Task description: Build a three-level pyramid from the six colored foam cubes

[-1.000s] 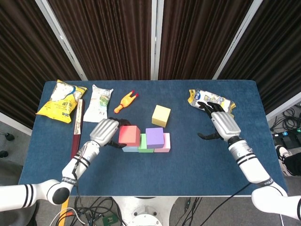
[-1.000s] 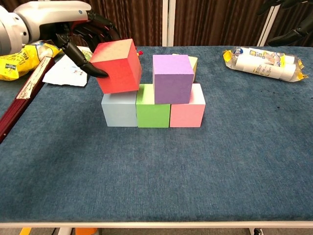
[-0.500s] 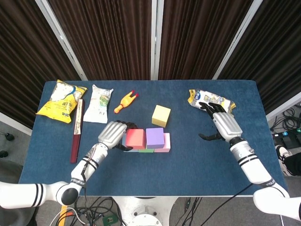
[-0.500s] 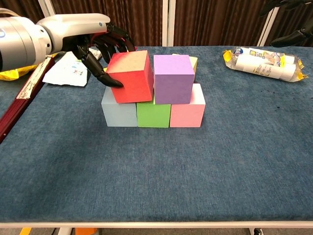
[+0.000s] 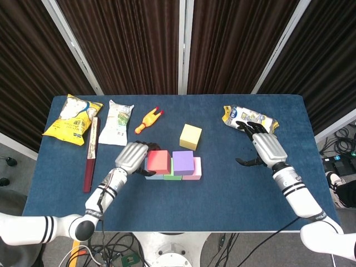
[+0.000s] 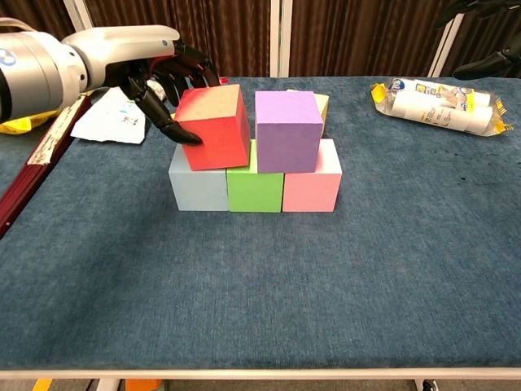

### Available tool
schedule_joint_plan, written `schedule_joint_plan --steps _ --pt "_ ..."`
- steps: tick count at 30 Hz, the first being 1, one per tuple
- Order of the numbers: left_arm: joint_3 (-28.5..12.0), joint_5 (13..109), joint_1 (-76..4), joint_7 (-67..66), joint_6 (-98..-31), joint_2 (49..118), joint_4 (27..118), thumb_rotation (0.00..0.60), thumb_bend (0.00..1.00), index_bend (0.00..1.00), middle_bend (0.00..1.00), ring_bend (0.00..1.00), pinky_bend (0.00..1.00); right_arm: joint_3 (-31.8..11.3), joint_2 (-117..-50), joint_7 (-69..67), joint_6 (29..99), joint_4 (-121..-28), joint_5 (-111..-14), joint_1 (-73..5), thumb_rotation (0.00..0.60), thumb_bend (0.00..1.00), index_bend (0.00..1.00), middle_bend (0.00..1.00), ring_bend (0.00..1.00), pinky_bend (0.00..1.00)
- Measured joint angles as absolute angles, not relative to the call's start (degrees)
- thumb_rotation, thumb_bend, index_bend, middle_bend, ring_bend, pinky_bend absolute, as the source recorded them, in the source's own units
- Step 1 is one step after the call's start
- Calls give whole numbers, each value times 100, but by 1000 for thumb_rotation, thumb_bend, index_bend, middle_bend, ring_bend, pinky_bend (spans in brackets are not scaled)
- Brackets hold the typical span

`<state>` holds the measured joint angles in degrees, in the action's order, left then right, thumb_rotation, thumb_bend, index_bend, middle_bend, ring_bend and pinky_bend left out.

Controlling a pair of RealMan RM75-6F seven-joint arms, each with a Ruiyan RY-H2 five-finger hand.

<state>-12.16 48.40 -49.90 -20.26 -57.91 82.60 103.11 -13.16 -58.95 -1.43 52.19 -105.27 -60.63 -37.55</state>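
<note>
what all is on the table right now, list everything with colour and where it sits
red cube: 1, red, second level, slightly tilted over the light blue and green cubes, held by the left hand
purple cube: 1, purple, second level, on green and pink
light blue cube: 1, base row, left
green cube: 1, base row, middle
pink cube: 1, base row, right
yellow cube: 1, behind the stack
yellow snack bag: 1, far left
white packet: 1, beside it
dark red stick: 1, left edge
orange toy: 1, back centre
snack pack: 1, yellow and white, back right
table: 1, blue
left hand: grips the red cube
right hand: holds nothing, near the snack pack
</note>
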Motion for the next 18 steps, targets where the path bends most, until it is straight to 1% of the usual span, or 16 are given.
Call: schedule_joint_plan --steps 4,11,18 --pt "-1206 4818 -5009 -2047 -5758 8260 10300 600 194 428 339 313 322 -1320 -5901 -134 5218 -10535 -6060 -3756 600 124 0 157 0 0" --pt "-1196 4823 -5019 -2082 -5782 8260 10312 600 187 265 274 262 322 -1316 -5880 -119 5232 -10566 -6049 -3736 600 125 0 157 0 0" --pt "-1186 4851 -5024 -2103 -5795 8257 10351 600 187 179 226 218 322 -1325 -5876 -120 5241 -10574 -6038 -3726 600 129 0 157 0 0"
